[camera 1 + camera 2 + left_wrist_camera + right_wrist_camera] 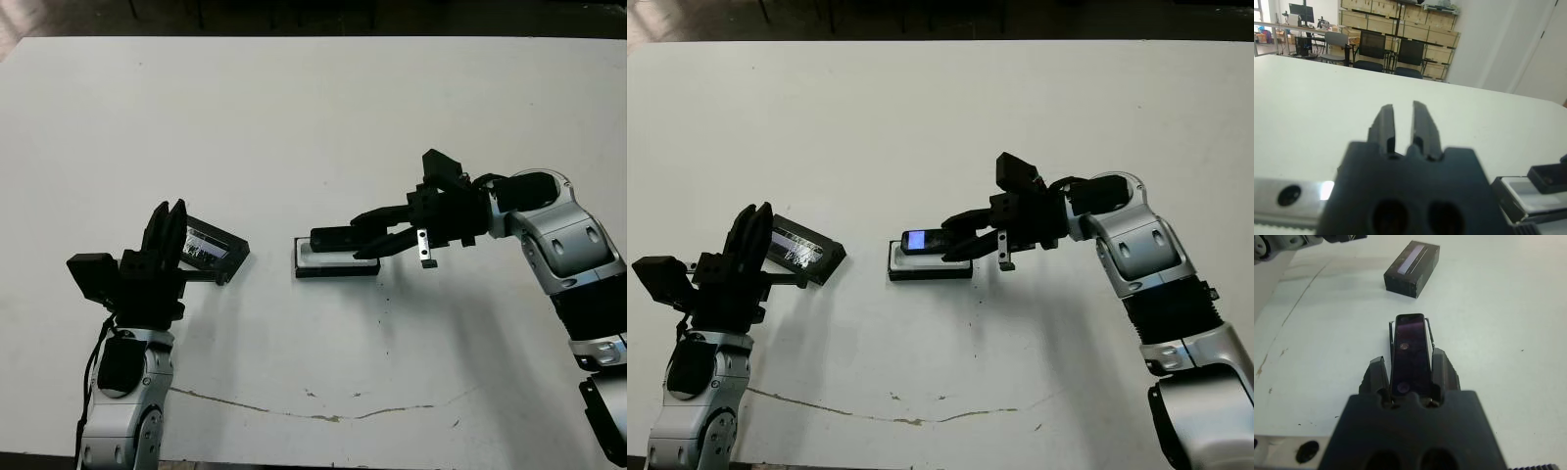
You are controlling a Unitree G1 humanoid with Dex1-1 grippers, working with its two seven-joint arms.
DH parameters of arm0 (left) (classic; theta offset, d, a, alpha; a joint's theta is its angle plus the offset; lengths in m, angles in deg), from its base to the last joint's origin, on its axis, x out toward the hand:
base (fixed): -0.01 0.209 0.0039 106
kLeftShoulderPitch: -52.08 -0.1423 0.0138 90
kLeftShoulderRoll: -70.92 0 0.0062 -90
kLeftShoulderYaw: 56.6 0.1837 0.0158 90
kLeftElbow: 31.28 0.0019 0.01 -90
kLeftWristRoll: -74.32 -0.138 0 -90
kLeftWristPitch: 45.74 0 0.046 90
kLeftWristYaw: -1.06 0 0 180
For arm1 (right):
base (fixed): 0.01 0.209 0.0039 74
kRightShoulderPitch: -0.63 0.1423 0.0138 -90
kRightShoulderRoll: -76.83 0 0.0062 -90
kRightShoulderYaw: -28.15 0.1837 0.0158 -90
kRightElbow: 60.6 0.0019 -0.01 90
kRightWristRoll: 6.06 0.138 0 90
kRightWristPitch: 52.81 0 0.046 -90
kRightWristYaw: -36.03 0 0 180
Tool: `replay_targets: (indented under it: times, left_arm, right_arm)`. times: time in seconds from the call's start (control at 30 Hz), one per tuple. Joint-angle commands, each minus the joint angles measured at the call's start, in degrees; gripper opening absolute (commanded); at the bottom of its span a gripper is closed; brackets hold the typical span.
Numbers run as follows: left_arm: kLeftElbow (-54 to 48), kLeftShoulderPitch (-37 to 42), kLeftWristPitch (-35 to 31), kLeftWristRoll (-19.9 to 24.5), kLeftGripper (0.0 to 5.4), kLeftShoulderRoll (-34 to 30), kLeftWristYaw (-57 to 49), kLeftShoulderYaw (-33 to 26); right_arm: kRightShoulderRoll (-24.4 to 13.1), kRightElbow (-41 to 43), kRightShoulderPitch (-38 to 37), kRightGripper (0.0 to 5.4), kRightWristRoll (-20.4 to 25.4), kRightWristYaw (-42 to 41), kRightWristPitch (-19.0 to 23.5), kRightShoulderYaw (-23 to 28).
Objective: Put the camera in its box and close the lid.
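My right gripper (958,241) is shut on the camera (926,240), a slim black bar with a small blue patch on its screen. In the right wrist view the camera (1410,352) lies lengthwise between the two fingers (1376,377). It hangs right over the white-lined box (931,268) at the table's middle; whether it touches the lining I cannot tell. The lid (805,253), black with a glossy window, lies to the left of the box, also seen as the lid (1411,268). Beside it my left gripper (167,227) is raised and shut on nothing.
The white table (313,117) stretches far behind the box. A thin crack line (313,413) runs near its front edge. Chairs (1371,51) and shelves stand beyond the far edge in the left wrist view.
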Motion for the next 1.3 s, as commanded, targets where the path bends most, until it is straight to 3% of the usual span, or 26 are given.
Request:
replay_targets:
  times: [0.03,0.27,0.87,1.3]
  left_arm:
    - [0.6,-1.2,-0.3,0.3,0.0,0.3,-0.2,-0.2]
    - [1.0,-1.4,0.4,-0.1,0.0,0.5,0.0,-0.2]
    - [0.9,-1.9,0.5,-0.2,0.0,0.6,-0.1,-0.2]
    - [1.1,-2.3,1.3,-1.2,0.0,0.5,-0.2,0.2]
  right_arm:
    - [0.1,-1.1,-0.1,0.2,-0.4,-0.5,0.6,-0.5]
    - [0.9,-2.1,0.1,0.2,-0.1,-1.3,2.0,-0.7]
    - [1.3,-1.6,-1.1,0.2,-1.4,0.7,1.0,-1.2]
    - [2.1,-1.2,-1.8,0.2,-0.3,2.7,3.3,-0.1]
